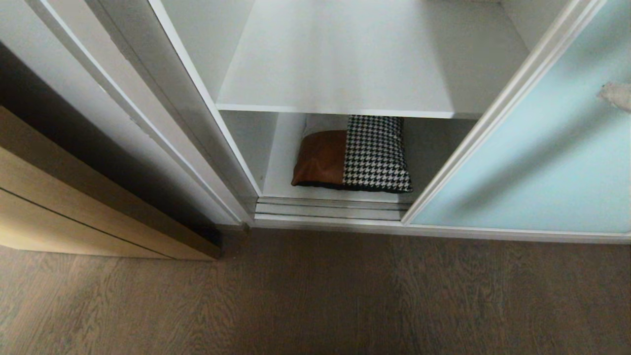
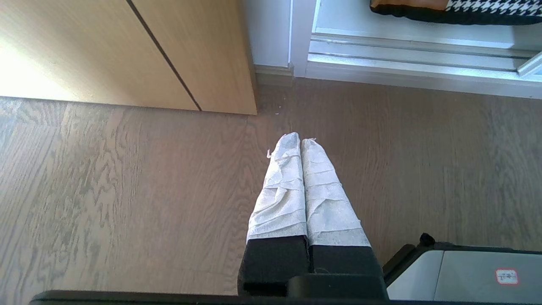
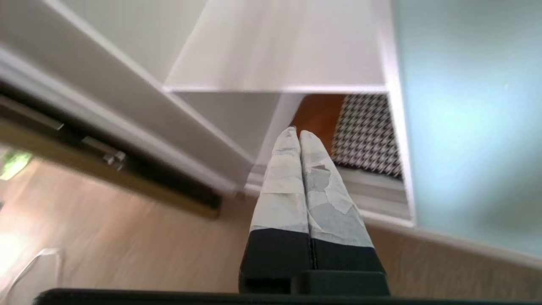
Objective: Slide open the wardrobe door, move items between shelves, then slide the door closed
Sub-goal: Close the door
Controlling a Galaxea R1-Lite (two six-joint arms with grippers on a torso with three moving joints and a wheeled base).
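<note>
The sliding wardrobe door (image 1: pixel 542 162), frosted aqua glass in a pale frame, stands slid to the right, leaving the compartment open. The item (image 1: pixel 352 155), a cushion with rust-brown and houndstooth pieces over black, lies on the bottom shelf (image 1: pixel 278 172). The white shelf above (image 1: pixel 345 69) holds nothing. My right gripper (image 3: pixel 298 132) is shut and empty in front of the opening, pointing at the cushion (image 3: pixel 364 131) beside the door (image 3: pixel 465 106). Its taped tip shows at the head view's right edge (image 1: pixel 615 94). My left gripper (image 2: pixel 300 140) is shut and empty, low over the floor, with the cushion's edge (image 2: pixel 465 10) beyond it.
A tan wooden door (image 1: pixel 74 207) stands left of the wardrobe's white side panel (image 1: pixel 162 123). Silver floor tracks (image 1: pixel 330 207) run along the wardrobe's threshold. Wood-grain floor (image 1: pixel 315 296) spreads in front. Part of my base (image 2: pixel 465 271) shows beside the left gripper.
</note>
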